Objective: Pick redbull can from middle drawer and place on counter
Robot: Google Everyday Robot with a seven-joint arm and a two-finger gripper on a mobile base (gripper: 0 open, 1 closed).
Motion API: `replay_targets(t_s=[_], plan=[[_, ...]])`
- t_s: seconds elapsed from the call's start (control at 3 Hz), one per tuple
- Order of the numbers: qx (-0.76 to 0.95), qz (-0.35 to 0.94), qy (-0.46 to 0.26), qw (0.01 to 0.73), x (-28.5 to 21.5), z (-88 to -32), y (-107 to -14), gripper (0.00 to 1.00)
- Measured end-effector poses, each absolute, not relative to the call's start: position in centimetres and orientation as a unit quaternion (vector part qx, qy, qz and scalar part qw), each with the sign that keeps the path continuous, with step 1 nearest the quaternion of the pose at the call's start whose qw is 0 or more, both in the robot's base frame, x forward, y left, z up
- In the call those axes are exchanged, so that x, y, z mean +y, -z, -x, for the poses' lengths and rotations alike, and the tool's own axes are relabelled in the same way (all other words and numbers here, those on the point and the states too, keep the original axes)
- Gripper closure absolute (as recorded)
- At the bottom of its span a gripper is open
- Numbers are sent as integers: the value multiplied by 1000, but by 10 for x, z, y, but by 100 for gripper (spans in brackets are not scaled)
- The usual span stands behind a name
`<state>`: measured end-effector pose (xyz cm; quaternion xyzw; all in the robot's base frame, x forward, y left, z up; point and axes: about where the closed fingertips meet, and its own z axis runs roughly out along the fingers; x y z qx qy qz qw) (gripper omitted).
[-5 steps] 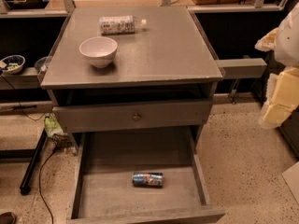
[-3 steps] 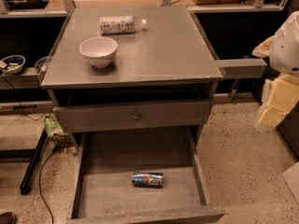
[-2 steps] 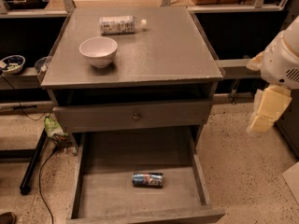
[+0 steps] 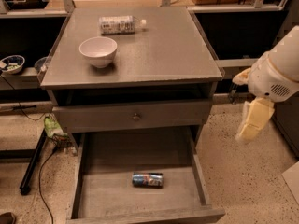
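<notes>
The redbull can point(image 4: 147, 179) lies on its side on the plank floor of the open middle drawer point(image 4: 88, 190), near the drawer's middle front. The counter point(image 4: 159, 50) is the grey cabinet top above it. My gripper point(image 4: 252, 121) hangs from the white arm point(image 4: 278, 71) to the right of the cabinet. It is level with the closed knob drawer, over the speckled floor, well above and to the right of the can. It holds nothing that I can see.
A white bowl point(image 4: 98, 51) stands on the counter's left side. A white-capped plastic bottle point(image 4: 119, 24) lies at the counter's back. The drawer front with a knob point(image 4: 136, 117) is closed. A narrow side shelf point(image 4: 233, 63) juts out right. Cables and a black leg point(image 4: 32, 164) lie at the left.
My arm and gripper have moved down and slightly left, closer to the cabinet's right side. The can, bowl and bottle have not moved.
</notes>
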<state>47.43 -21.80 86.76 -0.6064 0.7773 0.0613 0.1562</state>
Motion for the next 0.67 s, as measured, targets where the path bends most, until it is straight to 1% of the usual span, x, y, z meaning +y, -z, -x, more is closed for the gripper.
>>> replay_targets(t_s=[0.33, 0.67], plan=[[765, 621, -76, 156, -212, -475, -846, 0], [765, 621, -76, 156, -212, -475, -846, 0]])
